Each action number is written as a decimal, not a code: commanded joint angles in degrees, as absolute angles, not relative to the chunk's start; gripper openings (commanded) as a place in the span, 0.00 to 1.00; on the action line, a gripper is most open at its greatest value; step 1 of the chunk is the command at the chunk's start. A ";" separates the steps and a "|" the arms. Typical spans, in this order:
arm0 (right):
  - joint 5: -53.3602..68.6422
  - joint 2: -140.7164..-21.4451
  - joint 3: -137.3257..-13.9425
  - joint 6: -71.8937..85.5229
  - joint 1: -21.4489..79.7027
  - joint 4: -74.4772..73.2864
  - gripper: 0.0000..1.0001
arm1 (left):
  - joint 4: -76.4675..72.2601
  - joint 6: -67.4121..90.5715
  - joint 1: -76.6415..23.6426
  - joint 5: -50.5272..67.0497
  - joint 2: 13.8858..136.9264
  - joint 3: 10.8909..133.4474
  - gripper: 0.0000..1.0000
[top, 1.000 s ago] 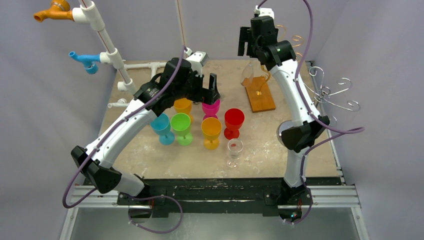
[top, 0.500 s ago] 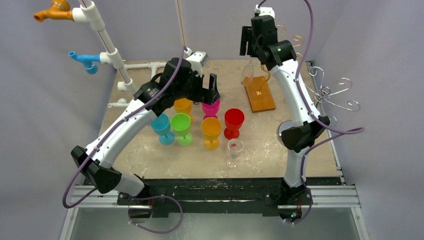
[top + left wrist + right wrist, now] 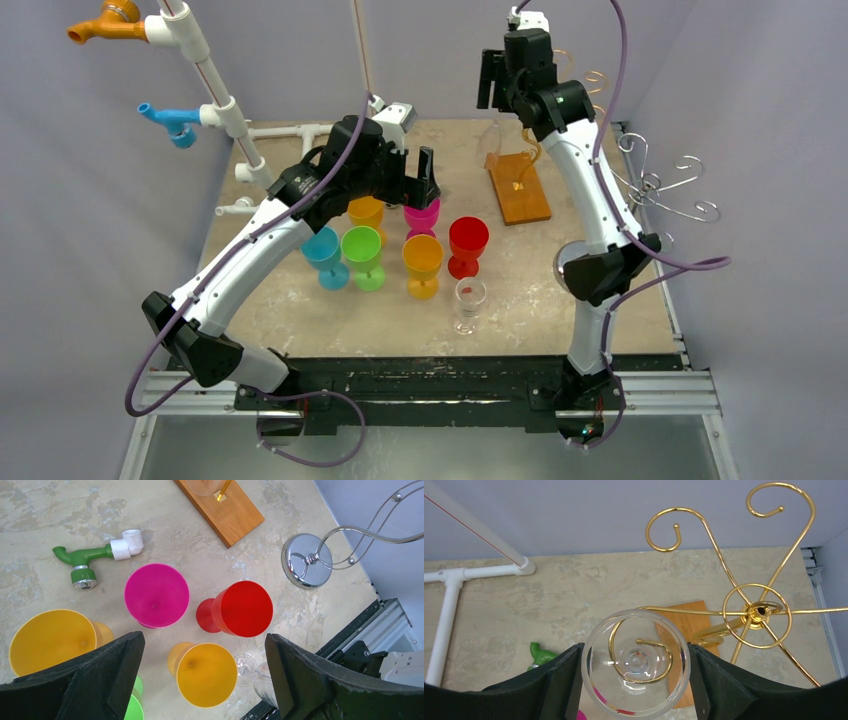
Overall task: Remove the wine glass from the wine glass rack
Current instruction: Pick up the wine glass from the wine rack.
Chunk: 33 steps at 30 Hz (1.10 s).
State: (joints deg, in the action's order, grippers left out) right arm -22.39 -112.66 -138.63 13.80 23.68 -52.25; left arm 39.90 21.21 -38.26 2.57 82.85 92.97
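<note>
The right gripper (image 3: 635, 690) clasps the round foot of the clear, upside-down wine glass (image 3: 635, 662), a finger against each side. The glass hangs on a curl of the gold wire rack (image 3: 756, 611) near the bench's (image 3: 300, 310) far edge. The left gripper (image 3: 200, 680) hovers with its jaws wide apart over coloured plastic goblets (image 3: 156, 595).

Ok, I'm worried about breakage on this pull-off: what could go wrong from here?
1. A curled arm of the gold rack shows through the foot of the wine glass, so the stem looks threaded in it; a straight pull could snag and tip the rack.
2. The right gripper pinches only the smooth round edge of the foot; the glass might slip and fall.
</note>
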 commanded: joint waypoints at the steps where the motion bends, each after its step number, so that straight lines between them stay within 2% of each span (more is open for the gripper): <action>1: -20.72 -108.32 -139.87 13.18 24.04 -47.21 0.45 | 38.07 20.04 -37.88 2.55 82.60 94.38 1.00; 33: -28.37 -110.98 -140.54 12.63 23.63 -41.56 0.44 | 39.16 20.17 -37.84 2.90 81.15 95.25 1.00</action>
